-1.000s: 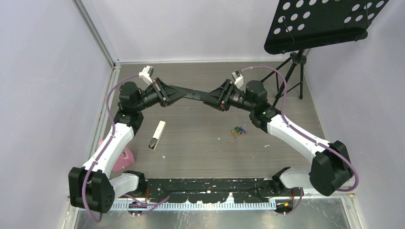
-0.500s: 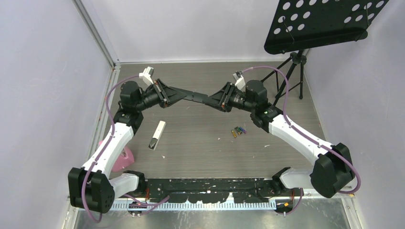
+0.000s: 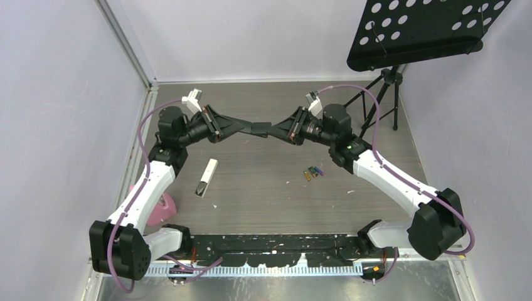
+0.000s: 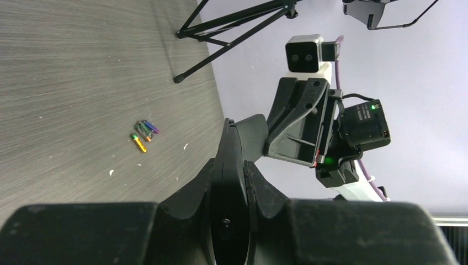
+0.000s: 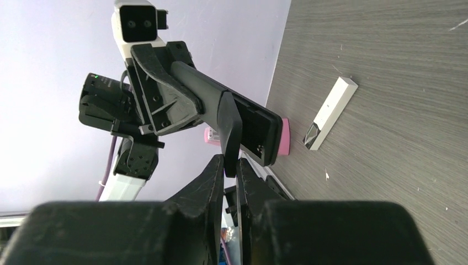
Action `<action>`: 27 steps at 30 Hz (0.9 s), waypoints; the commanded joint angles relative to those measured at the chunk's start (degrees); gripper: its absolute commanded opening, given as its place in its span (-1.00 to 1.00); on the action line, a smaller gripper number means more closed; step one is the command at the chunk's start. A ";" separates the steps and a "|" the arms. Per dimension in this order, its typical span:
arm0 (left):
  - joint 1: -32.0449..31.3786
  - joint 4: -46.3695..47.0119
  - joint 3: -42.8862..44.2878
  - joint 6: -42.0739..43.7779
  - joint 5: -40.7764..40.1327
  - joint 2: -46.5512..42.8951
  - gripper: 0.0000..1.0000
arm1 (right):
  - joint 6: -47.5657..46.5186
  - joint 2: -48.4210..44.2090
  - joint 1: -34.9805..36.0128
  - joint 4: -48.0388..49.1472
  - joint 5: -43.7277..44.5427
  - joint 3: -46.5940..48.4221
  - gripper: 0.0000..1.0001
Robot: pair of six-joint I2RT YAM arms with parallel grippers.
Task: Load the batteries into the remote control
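Top external view: I have the remote [image 5: 256, 130] held in the air mid-table. The left gripper [image 4: 234, 160] is clamped on one end, and the right gripper [image 5: 229, 165] looks pinched onto the battery cover. No loading is done, as I judge it. The batteries [image 3: 312, 172] lie in a small cluster on the table [image 3: 263, 207], just ahead of the right forearm. A white bar [image 3: 207, 177] lies well to their left, with room to work in between. Tripod legs [image 3: 376, 106] crowd the far right corner behind the right arm.

right gripper [image 5: 230, 165] stayed in place, jaws narrowed — pinching black remote's battery cover
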 commanded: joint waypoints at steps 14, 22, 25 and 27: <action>0.13 -9.89 -0.12 22.05 2.27 -1.56 -1.00 | -1.38 -0.23 0.14 1.23 18.85 -3.57 -0.99; 0.10 -18.04 3.75 34.74 11.94 -2.09 -1.00 | -6.99 13.06 0.14 1.14 19.68 -2.20 -0.99; 0.10 -22.00 4.97 39.51 11.62 -3.79 -1.00 | -7.81 17.60 0.14 2.24 19.30 -2.59 -0.99; 0.09 -22.91 5.04 40.86 11.25 -4.68 -1.00 | -8.43 20.86 0.05 2.33 18.97 -2.39 -0.99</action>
